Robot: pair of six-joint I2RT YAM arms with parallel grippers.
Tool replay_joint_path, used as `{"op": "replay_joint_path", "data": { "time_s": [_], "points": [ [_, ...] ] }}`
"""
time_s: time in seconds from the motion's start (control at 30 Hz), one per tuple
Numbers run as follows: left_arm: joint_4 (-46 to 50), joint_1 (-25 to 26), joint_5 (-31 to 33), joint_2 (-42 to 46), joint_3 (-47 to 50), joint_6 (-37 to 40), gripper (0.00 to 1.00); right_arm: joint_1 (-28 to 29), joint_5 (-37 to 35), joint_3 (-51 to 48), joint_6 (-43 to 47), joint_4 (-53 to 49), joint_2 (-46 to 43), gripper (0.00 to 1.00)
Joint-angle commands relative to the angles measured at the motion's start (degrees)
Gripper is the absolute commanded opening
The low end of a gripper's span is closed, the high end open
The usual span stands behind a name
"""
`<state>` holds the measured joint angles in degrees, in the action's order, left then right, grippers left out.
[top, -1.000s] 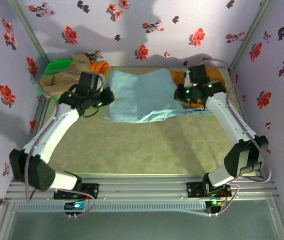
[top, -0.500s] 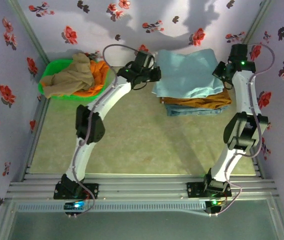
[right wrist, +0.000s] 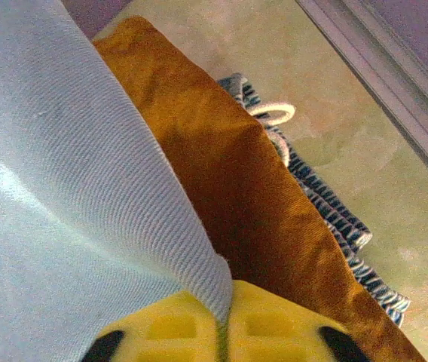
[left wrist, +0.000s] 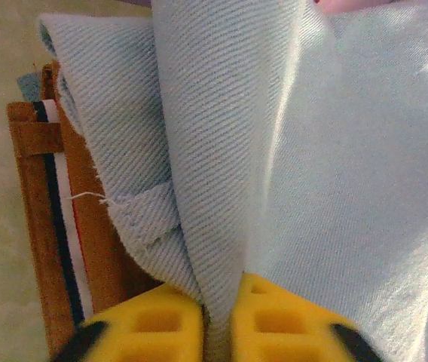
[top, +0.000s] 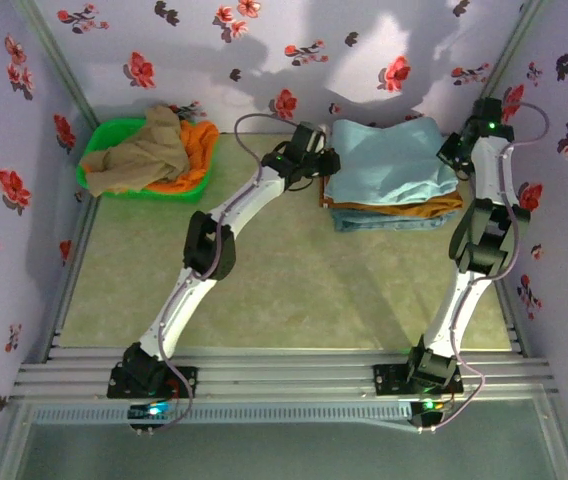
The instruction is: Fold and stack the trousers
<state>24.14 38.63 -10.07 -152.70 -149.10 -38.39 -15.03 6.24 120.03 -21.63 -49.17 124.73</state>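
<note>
Pinching trousers [top: 389, 160]: left hand [left wrist: 218, 320], right hand [right wrist: 224, 320]

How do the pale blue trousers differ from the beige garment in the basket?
The pale blue trousers are held folded over a stack; the beige garment sits crumpled in the green basket. The trousers are at the table's far right, the beige garment far left. Both are plain cloth.

Overhead view; wrist close-ups of trousers [top: 389, 160]
</note>
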Motion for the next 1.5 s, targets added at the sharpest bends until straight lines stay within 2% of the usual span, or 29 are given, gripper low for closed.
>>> {"op": "replay_joint_path", "data": {
  "time_s": [0.0,0.03,0.13,0.2,0.3,0.4,0.43,0.53,0.63,0.73,0.87,0.97,1.03,1.1,1.27,1.47],
  "points": [
    [-3.53,-1.36,1.27,-1.03,1.66,-3.24,0.37,-2.72,-5.8,-0.19,-1.0,4.27,0.72,0.39],
    [-3.52,-1.36,0.75,-0.81,3.04,-3.4,0.46,-2.72,-6.14,-1.28,-1.28,4.99,0.61,0.44],
    [-3.46,-1.36,1.46,2.09,10.35,-4.38,0.64,-3.03,-4.73,-2.58,-2.58,4.77,0.21,0.51],
    [-7.01,-1.58,1.1,5.42,18.25,-5.5,0.72,-3.12,-4.2,-3.7,-3.78,4.34,-0.74,0.53],
    [-11.38,-1.72,0.84,11.25,27.3,-5.28,0.74,-2.76,-3.32,-8.26,-5.49,6.3,-5.21,0.55],
    [-11.15,-1.96,1.03,16.7,32.11,-3.74,0.8,-1.47,-2.88,-16.23,-7.24,10.05,-13.41,0.55],
    [-10.67,-2.22,1.06,18.65,33.47,-3.46,0.84,-0.59,-3.72,-19.25,-7.98,11.36,-16.79,0.55],
    [-10.04,-3.02,0.66,25.88,38.72,-1.64,0.86,2.96,-7.45,-29.28,-9.84,14.59,-27.08,0.56],
    [-9.66,-4.02,1.79,36.53,48.24,0.91,0.86,8.5,-8.3,-39.53,-12.68,19.46,-36.6,0.58],
    [-11.87,-5.78,3.62,49.17,62.55,0.96,0.86,19.64,-13.11,-45.38,-11.48,21.41,-40.65,0.65],
    [-13.95,-8.76,4.79,65.05,82.54,-2.17,0.86,31.99,-12.39,-48.69,-14.35,22.47,-34.64,0.67],
    [-15.18,-10.49,5.24,75.5,95.86,-4.55,0.86,36.84,-14.21,-48.33,-17.83,21.4,-27.98,0.68],
    [-14.64,-11.5,5.4,81.85,102.59,-5.56,0.87,38.51,-13.26,-48.57,-20.34,21.88,-24.45,0.69],
    [-13.87,-12.44,5.58,87.64,108.04,-6.15,0.87,39.72,-15.5,-48.19,-21.51,22.02,-20.82,0.7],
    [-12.17,-14.9,5.83,98.62,115.96,-7.36,0.89,38.53,-23.72,-40.18,-21.8,14.88,-9.85,0.71],
    [-9.1,-16.63,5.36,101.52,115.77,-5.01,0.89,31.46,-23.47,-35.91,-19.86,12.08,-4.91,0.67]
  ]
}}
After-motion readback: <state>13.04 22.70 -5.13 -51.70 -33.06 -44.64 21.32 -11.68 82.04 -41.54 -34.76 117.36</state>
